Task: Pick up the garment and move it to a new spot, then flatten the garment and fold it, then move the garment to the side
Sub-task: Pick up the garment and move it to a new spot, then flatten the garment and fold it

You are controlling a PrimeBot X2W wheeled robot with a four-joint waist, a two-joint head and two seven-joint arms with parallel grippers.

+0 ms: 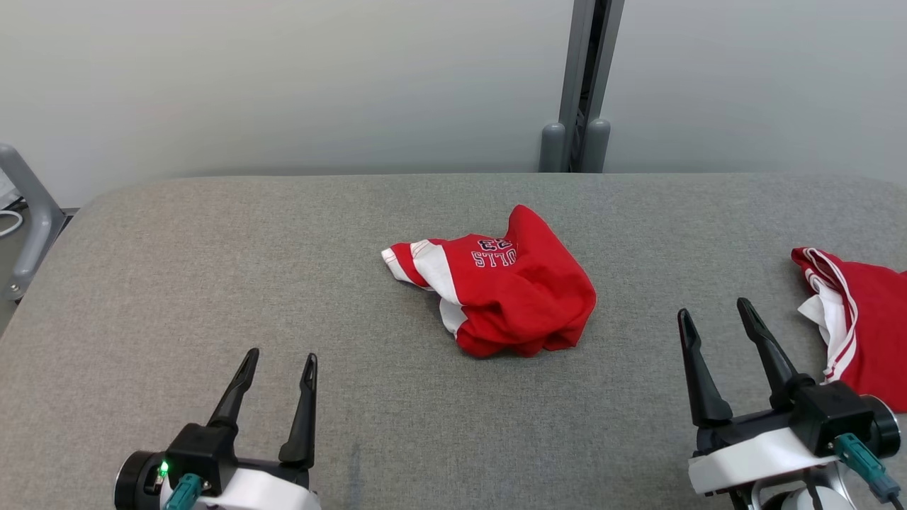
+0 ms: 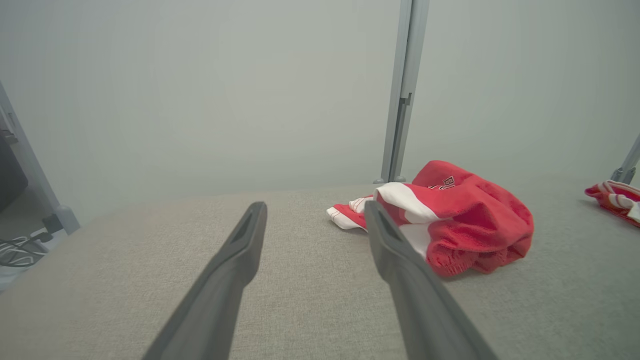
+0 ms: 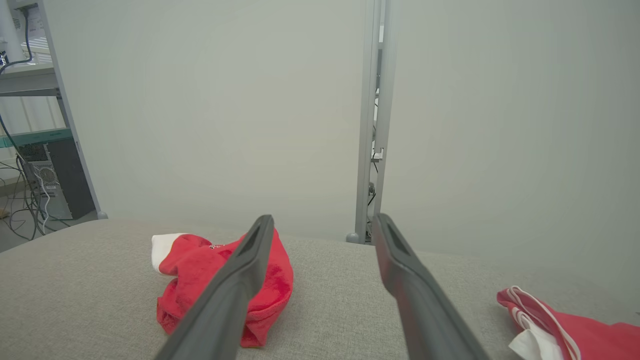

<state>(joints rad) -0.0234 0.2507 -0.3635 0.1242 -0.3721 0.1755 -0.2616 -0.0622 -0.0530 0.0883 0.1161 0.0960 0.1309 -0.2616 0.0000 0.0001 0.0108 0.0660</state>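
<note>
Pickup step pending: left gripper (image 1: 281, 355) and right gripper (image 1: 714, 308) (both spread, empty) sit short of garment (image 1: 510, 290); next, reach and pinch.

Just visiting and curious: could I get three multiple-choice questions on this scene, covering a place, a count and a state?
1. Where is the crumpled garment? A) mid-table B) on the floor C) held aloft
2. How many red garments lie on the table? A) one B) two C) four
3. The left end effector and right end effector are: A) open B) shut on cloth C) shut, empty
Answers: A, it sits centrally; B, a second garment lies far right; A, fingers apart, holding nothing.
</note>
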